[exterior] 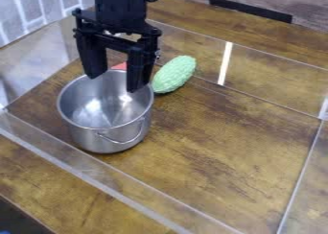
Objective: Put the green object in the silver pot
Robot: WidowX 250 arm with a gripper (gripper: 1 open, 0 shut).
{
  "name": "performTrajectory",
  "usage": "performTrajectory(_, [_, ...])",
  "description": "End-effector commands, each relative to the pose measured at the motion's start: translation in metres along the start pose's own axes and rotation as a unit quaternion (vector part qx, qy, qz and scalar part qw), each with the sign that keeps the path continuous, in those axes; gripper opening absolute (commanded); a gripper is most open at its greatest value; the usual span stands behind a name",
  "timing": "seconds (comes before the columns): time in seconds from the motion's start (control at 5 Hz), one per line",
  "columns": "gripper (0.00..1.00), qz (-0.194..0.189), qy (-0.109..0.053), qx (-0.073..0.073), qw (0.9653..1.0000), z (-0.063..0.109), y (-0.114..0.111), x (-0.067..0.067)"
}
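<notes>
My hand [117, 63], fingers spread apart and empty, hangs over the silver pot [106, 111]; the green object [175, 74] lies just right, long axis slanting up-right.

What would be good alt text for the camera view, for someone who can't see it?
A black robot hand hangs open, pointing down over the far rim of an empty silver pot on a wooden table. A green object, bumpy and oval, lies on the table just right of the pot, with a flat red item partly hidden behind the hand.
</notes>
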State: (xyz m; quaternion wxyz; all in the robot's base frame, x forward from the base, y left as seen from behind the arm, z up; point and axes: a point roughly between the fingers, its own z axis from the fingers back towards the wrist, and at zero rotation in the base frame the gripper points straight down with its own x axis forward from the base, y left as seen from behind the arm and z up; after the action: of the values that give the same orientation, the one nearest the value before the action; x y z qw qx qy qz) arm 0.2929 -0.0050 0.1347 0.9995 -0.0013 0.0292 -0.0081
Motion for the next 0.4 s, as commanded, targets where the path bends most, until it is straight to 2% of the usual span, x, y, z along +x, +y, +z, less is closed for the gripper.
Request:
performTrajectory(0.0, [1.00, 0.003, -0.002, -0.001, 1.0000, -0.003, -0.002, 0.009])
performTrajectory(0.2, [1.00, 0.008, -0.020, 0.000, 0.9998, -0.003, -0.006, 0.030])
